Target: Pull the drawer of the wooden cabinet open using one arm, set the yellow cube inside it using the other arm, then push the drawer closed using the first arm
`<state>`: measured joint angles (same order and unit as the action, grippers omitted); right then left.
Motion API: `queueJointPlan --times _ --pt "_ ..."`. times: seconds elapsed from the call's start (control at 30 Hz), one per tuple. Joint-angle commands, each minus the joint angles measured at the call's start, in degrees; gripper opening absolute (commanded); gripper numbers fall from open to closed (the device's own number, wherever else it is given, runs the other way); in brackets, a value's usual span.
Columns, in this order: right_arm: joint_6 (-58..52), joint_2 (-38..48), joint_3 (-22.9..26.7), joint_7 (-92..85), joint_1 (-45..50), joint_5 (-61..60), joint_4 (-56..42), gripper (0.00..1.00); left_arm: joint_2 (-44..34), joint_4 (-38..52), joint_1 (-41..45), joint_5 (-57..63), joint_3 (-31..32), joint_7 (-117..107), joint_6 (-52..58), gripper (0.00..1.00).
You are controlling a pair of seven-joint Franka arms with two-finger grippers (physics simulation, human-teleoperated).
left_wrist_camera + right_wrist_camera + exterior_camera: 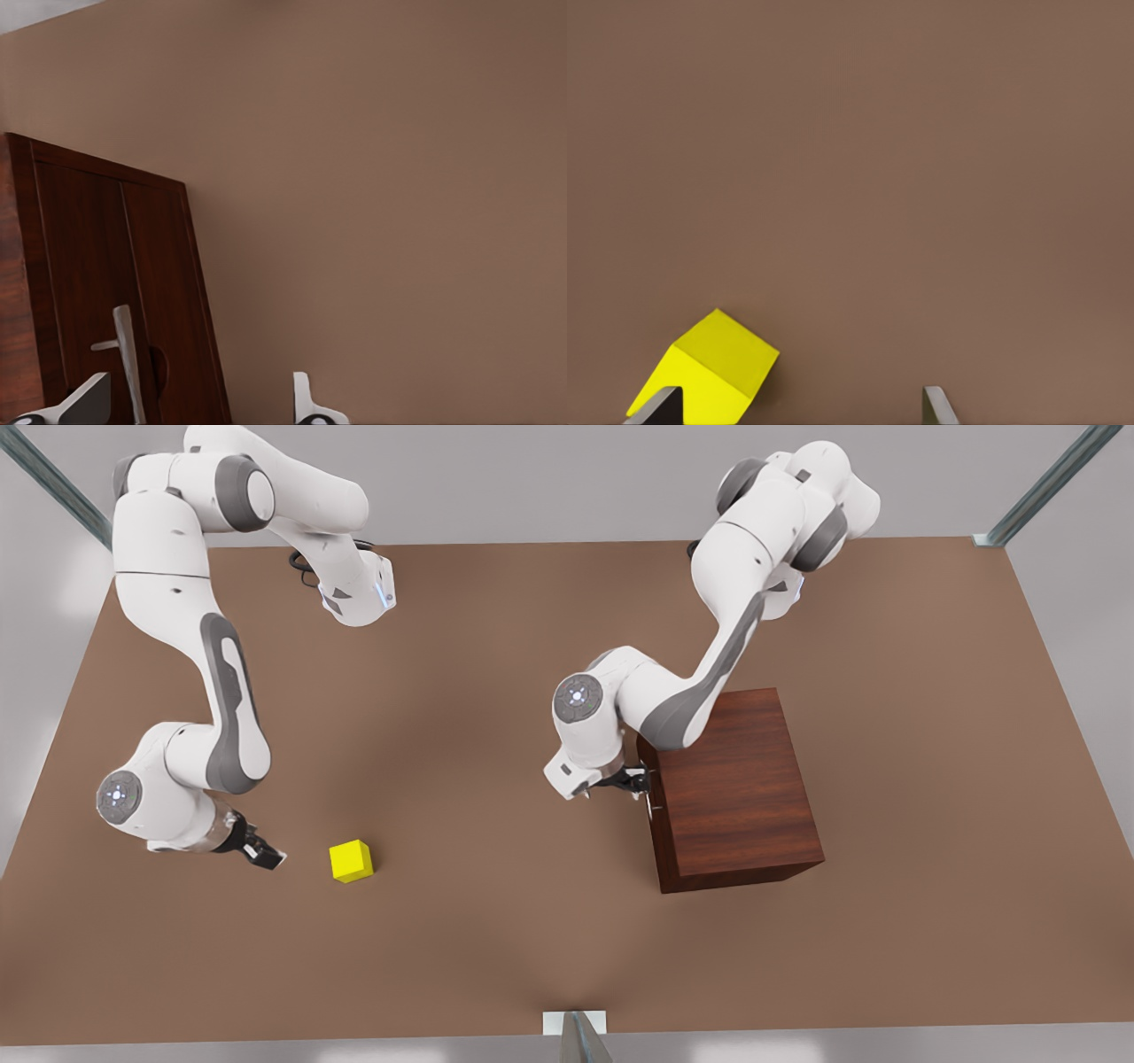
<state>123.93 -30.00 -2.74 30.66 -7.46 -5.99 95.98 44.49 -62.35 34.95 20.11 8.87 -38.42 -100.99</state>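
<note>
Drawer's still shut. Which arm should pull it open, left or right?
Left. The left gripper sits at the wooden cabinet front, fingers open, one finger beside the handle. The right gripper, open, is beside the yellow cube, far from the cabinet.

White arms, grey joints, seemingly black cabling

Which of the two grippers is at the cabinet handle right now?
The left gripper, on the front view's right, open beside the wooden cabinet at its handle. The right gripper, also open, sits beside the yellow cube.
</note>
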Motion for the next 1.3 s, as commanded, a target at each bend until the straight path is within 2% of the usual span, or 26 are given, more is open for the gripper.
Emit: queueJointPlan --times 0.0,0.47,0.77,0.9,1.27 --pt "4.2 -0.8 0.0 14.6 0.0 0.1 -0.1 1.0 0.8 0.0 0.0 3.7 0.0 -19.2 3.3 1.0" --pt "7.0 -4.5 0.0 32.4 4.0 1.3 -2.0 1.0 3.9 -0.1 2.0 7.5 0.0 -20.7 6.5 1.0" --pt "5.4 -6.6 -0.1 35.3 4.6 3.4 -2.9 1.0 5.3 -0.1 2.1 9.1 -0.4 -20.6 8.6 1.0" --pt "2.0 -7.9 -0.1 35.3 5.4 3.4 -5.1 1.0 5.7 0.0 2.1 8.8 -0.3 -21.4 7.9 1.0" --pt "1.8 -9.5 1.2 35.4 7.2 3.0 -5.2 1.0 5.8 0.1 2.8 8.3 0.0 -23.5 5.9 1.0"
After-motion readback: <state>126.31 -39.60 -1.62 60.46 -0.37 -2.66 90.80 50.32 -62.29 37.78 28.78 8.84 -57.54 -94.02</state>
